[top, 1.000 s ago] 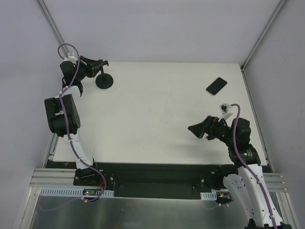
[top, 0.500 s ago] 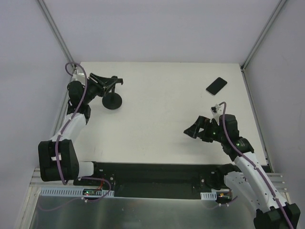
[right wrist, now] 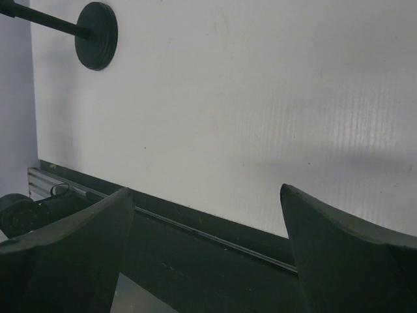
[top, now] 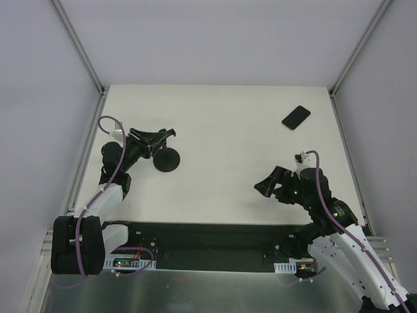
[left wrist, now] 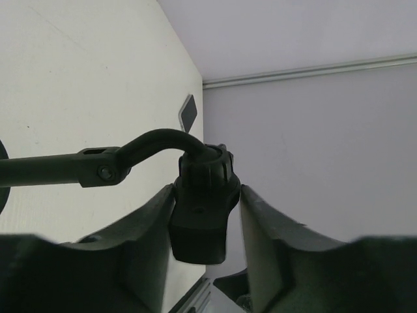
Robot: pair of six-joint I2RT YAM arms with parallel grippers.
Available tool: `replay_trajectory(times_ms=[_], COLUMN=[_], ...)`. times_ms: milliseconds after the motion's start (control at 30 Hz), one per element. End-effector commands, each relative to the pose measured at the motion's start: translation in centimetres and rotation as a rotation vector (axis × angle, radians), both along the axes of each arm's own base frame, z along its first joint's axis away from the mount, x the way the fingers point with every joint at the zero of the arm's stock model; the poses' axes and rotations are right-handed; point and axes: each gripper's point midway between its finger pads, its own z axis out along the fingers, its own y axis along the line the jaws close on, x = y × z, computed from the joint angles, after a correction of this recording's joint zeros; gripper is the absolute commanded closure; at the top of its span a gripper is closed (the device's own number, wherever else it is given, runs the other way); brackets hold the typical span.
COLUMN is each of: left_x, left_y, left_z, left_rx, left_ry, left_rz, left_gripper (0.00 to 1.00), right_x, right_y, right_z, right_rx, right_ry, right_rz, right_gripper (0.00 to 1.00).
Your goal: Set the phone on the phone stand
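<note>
Since a second ago, your left gripper has carried the phone stand out of the far left corner and towards you. It now sits over the left part of the table, about midway between the far and near edges. Your right arm has shifted only slightly, and the phone has not moved.

Your left jaws are closed on the knob-like head of the stand, one finger pressed against each side of it in the left wrist view. The stem runs down from the head towards the table, so the stand is about upright. I cannot tell whether its round base touches the table.

Your right gripper hangs over the near right part of the table with its jaws spread wide and nothing between them.

The phone lies flat near the far right corner, turned at an angle to the table edges, well apart from both grippers and from the stand.

The table is plain matt white. Pale grey walls enclose it on three sides, with a slim metal post rising from each far corner. A black strip runs along the near edge where the arm bases are bolted, with a sheet of bare metal in front of it.
</note>
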Motion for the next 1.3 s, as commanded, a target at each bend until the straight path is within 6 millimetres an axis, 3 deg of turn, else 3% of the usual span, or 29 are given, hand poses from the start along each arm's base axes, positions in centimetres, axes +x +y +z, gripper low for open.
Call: replay_trajectory(times_ms=[0,67,100,233,433,567,600,667,700,733,767,800,867,900,967,1000,1100,1267], left_x=[-1.9,-2.8,-3.0,-4.2,-6.4,-6.9,-6.3,-6.2,-5.9,-5.3,-5.0,-4.6,-2.9,-2.3,-0.6,-0.2,1.4,3.0], left_y=[-0.8,-0.7,-0.7,0.4,3.2,5.5,7.6,9.5,10.2,10.8,11.1,11.2,11.4,11.5,11.7,11.7,12.1,12.6], left_z=[0.2,-0.8,-0.6,-0.3,2.1,3.6,4.1,4.3,6.0,6.4,7.2,9.4,9.7,11.4,11.0,11.8,11.4,8.6], left_rx=[-0.008,0.023,0.046,0.214,0.326,0.584,0.668,0.768,0.801,0.827,0.845,0.852,0.846,0.849,0.848,0.851,0.867,0.905], left_ry=[-0.029,0.012,0.011,0.053,0.026,-0.063,-0.053,-0.043,-0.070,-0.057,-0.067,-0.103,-0.079,-0.102,-0.071,-0.088,-0.067,-0.024], left_rz=[-0.064,-0.070,-0.073,-0.091,-0.070,0.023,0.136,0.214,0.250,0.269,0.275,0.293,0.273,0.281,0.254,0.251,0.230,0.193], left_gripper=[0.44,0.31,0.17,0.02,0.01,0.01,0.01,0.01,0.01,0.01,0.01,0.01,0.01,0.01,0.01,0.01,0.01,0.04], right_x=[-0.8,-0.9,-1.0,-1.1,-0.6,-0.4,-0.2,0.0,0.4,0.7,1.0,1.6,2.4,3.0,3.8,4.8,7.7,12.6], right_y=[-1.4,-1.5,-1.4,-2.0,-3.9,-4.1,-4.0,-3.9,-3.9,-4.0,-4.2,-4.8,-5.1,-5.5,-5.7,-5.6,-6.1,-7.9], right_z=[0.1,0.4,0.6,1.2,0.8,0.3,0.1,0.3,0.4,0.5,0.5,0.5,1.1,1.1,1.4,1.7,2.5,3.5], right_rx=[-0.069,-0.066,-0.067,-0.105,-0.258,-0.329,-0.341,-0.340,-0.343,-0.346,-0.354,-0.376,-0.393,-0.421,-0.431,-0.428,-0.384,-0.333], right_ry=[0.059,0.052,0.045,0.049,0.127,0.179,0.193,0.193,0.178,0.167,0.162,0.154,0.140,0.150,0.155,0.145,0.137,0.179], right_rz=[-0.046,-0.044,-0.034,-0.035,-0.085,-0.065,-0.057,-0.054,-0.066,-0.080,-0.097,-0.137,-0.170,-0.204,-0.243,-0.270,-0.360,-0.476], right_gripper=[0.04,0.04,0.04,0.04,0.04,0.04,0.04,0.04,0.04,0.04,0.04,0.04,0.04,0.04,0.04,0.04,0.04,0.04])
